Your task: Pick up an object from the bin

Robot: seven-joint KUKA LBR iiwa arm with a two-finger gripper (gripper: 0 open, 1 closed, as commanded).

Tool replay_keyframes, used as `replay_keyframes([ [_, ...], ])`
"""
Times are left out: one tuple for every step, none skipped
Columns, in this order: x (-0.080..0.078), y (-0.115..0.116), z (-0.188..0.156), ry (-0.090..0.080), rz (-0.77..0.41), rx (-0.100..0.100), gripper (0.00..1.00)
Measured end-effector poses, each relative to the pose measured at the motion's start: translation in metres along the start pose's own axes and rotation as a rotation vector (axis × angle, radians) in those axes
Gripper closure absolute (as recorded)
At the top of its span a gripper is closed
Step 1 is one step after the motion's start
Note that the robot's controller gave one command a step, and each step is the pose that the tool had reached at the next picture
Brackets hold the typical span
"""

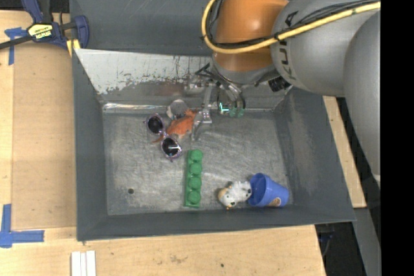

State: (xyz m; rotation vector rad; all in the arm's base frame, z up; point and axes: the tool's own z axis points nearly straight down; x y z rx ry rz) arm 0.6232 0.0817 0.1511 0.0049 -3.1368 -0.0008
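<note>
Sunglasses (176, 130), purple-framed with 2 dark lenses, lie upper centre in the bin (90, 139), long axis upper left to lower right, just lower left of the gripper (204, 117), its grip state indeterminable.

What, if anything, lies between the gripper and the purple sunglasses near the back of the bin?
An orange toy does. The gripper sits right beside the orange toy. The green studded bar, white toy and blue cup lie nearer the front, clear of it.
</note>
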Motion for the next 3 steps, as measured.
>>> replay_keyframes([
  [-0.002, -0.001, -0.005, -0.008, 0.003, -0.001, 1.00],
  [-0.002, -0.001, -0.005, -0.008, 0.004, -0.001, 1.00],
  [0.009, -0.012, -0.064, -0.004, 0.056, 0.000, 1.00],
])
